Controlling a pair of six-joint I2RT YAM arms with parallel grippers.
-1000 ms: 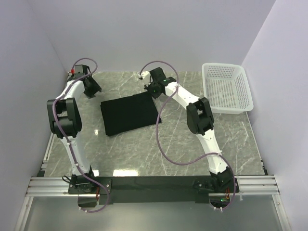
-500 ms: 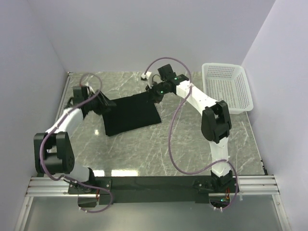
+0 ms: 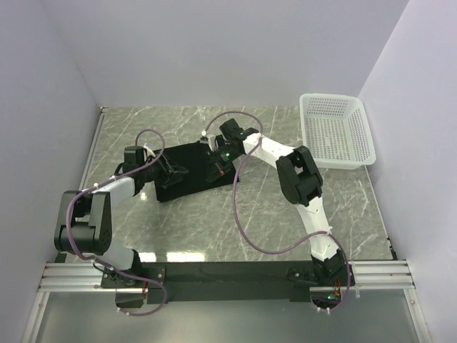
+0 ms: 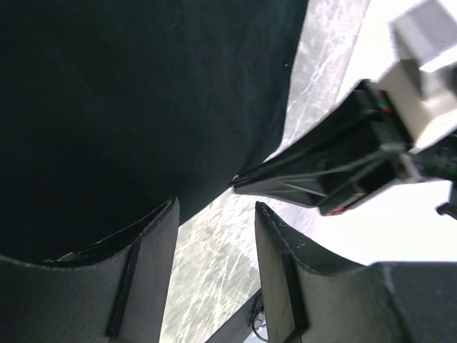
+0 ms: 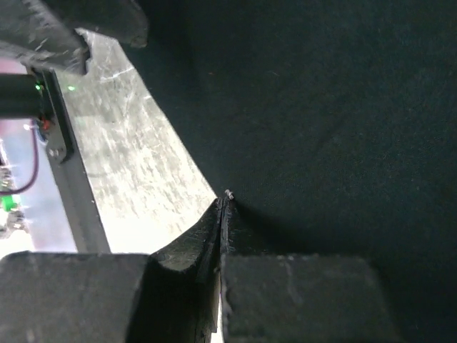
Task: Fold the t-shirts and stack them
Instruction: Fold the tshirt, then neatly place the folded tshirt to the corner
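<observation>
1. The shirt (image 3: 193, 163) lies folded flat on the counter (image 3: 271, 207), between the two arms.
2. Left hand (image 4: 216, 211): fingers apart, straddling the shirt's edge with one over cloth and one over counter, likely placed to take that edge.
3. Right hand (image 5: 224, 200): fingers pressed together, tips at the hem. Whether they pinch cloth is unclear, but it is probably set for a joint fold.
</observation>
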